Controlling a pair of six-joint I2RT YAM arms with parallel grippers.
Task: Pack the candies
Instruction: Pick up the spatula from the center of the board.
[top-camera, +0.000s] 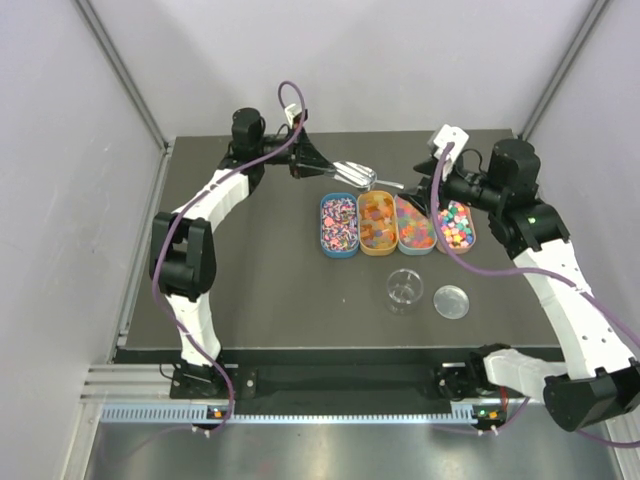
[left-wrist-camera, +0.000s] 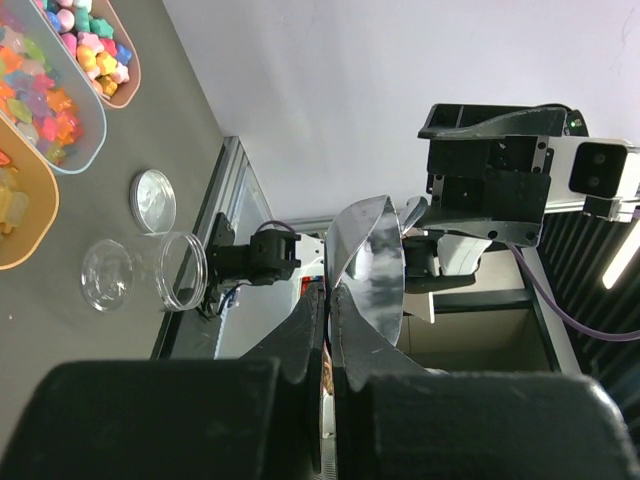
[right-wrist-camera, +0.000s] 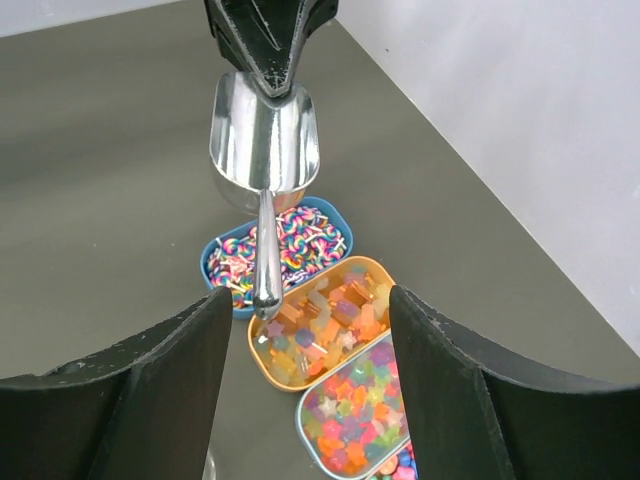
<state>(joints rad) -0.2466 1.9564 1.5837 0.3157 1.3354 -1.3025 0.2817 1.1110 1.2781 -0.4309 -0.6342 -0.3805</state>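
The multicoloured candies (right-wrist-camera: 320, 320) fill four oval trays (top-camera: 340, 256) just beneath the right gripper (top-camera: 424, 188), the nearer one, which gapes empty. The silver metal scoop (right-wrist-camera: 263, 140), its handle pointing into that gap, hangs by its bowl, pinched in the closed left gripper (right-wrist-camera: 272, 80).

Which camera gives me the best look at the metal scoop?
Right wrist: the scoop shows whole, bowl and handle. Top external shows it small, held out by the left gripper. Left wrist shows mostly its bowl, pinched between the fingers.
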